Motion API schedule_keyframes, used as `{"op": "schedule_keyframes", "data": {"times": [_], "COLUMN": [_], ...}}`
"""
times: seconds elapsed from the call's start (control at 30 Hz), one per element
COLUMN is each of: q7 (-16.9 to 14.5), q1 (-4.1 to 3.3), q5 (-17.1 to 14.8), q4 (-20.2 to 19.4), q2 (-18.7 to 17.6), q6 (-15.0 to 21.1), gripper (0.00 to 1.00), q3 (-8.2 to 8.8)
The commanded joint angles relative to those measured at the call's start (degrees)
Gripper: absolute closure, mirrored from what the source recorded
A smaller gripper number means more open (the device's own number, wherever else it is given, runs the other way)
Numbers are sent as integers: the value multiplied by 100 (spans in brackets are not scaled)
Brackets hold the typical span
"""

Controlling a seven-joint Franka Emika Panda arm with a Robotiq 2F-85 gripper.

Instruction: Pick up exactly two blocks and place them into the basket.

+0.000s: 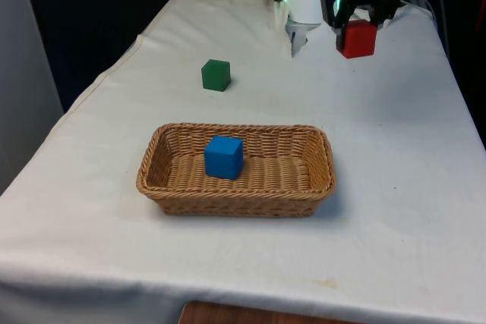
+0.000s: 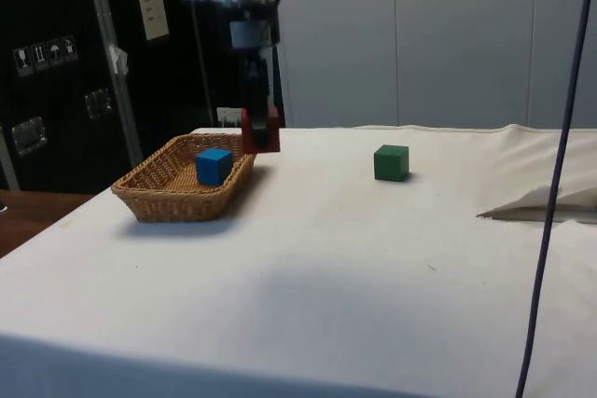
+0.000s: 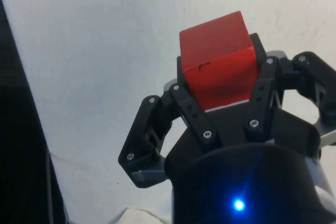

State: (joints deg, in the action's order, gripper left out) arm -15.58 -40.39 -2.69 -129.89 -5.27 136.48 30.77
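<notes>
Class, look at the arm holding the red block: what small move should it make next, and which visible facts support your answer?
Probably carry the red block toward the basket, ending above its bare part beside the blue block. The gripper has its fingers shut on the red block, away from the basket, which holds one block so far. The green block stays on the cloth.

This looks like a robotics lab or test room. A table under a plain white cloth (image 1: 395, 187) stands against black curtains (image 1: 99, 13). Off to the gripper's (image 2: 259, 128) side, a dark cabinet wall (image 2: 47, 90) carries labelled stickers (image 2: 42, 55) and a metal pole (image 2: 112, 53).
</notes>
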Motion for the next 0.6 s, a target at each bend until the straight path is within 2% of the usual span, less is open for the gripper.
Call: {"op": "schedule_keyframes", "data": {"times": [0.0,0.23,0.27,0.3,0.53,0.57], "q7": [57,74,46,80,69,86], "q1": [6,40,34,46,103,86], "q5": [52,-6,0,-11,-115,-52], "q4": [69,344,275,378,613,550], "q2": [6,-40,-11,-52,-229,-178], "q6": [-97,-286,-218,-304,-327,-269], "gripper": [100,100,100,100,100,100], "q3": [23,46,40,52,69,69]}}
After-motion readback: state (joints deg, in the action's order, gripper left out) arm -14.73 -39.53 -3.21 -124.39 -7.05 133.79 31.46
